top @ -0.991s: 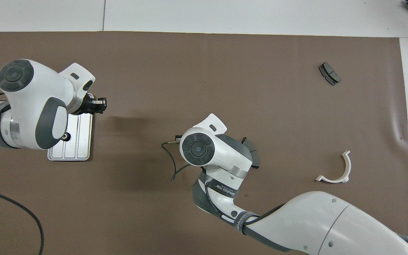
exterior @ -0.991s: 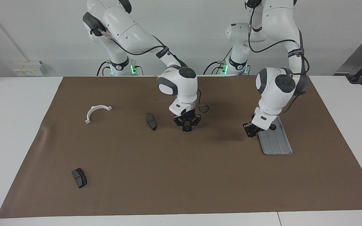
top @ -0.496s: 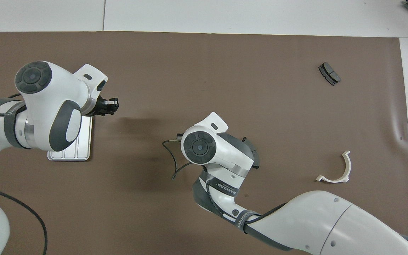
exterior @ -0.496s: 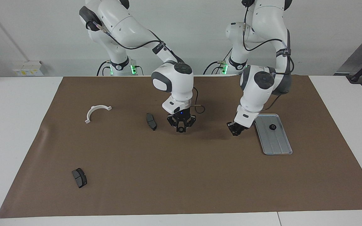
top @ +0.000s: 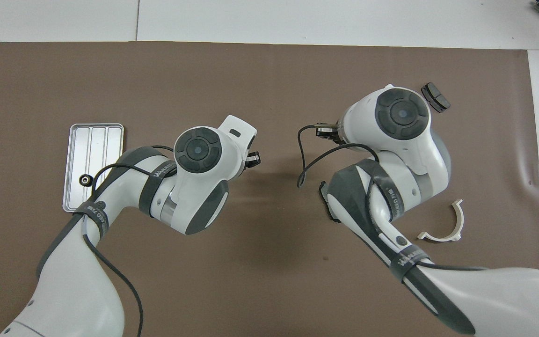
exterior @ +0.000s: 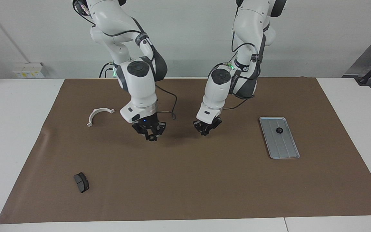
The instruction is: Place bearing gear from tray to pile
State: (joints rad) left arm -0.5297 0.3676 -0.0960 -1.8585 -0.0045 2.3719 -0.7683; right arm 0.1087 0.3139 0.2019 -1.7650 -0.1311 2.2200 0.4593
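Observation:
A small dark bearing gear [exterior: 279, 130] [top: 84, 179] lies on the silver tray [exterior: 283, 148] [top: 91, 140] at the left arm's end of the mat. My left gripper [exterior: 205, 130] [top: 252, 160] hangs shut over the middle of the mat, with something held in it. My right gripper [exterior: 151, 137] is raised over the mat between the left gripper and the white bracket [exterior: 99, 115] [top: 456, 224], shut on a small dark ring that looks like another bearing gear. One brake pad [exterior: 81, 182] [top: 435, 97] lies farther out. A second brake pad [top: 326, 206] peeks from under the right arm.
A brown mat [exterior: 188, 180] covers the white table. A loose black cable [exterior: 169, 106] hangs off the right wrist. The parts of the pile lie spread toward the right arm's end, well apart from one another.
Both arms swung toward the right arm's end of the table. The left gripper left the tray for the mat's middle, uncovering the gear on it. The right gripper moved toward the bracket.

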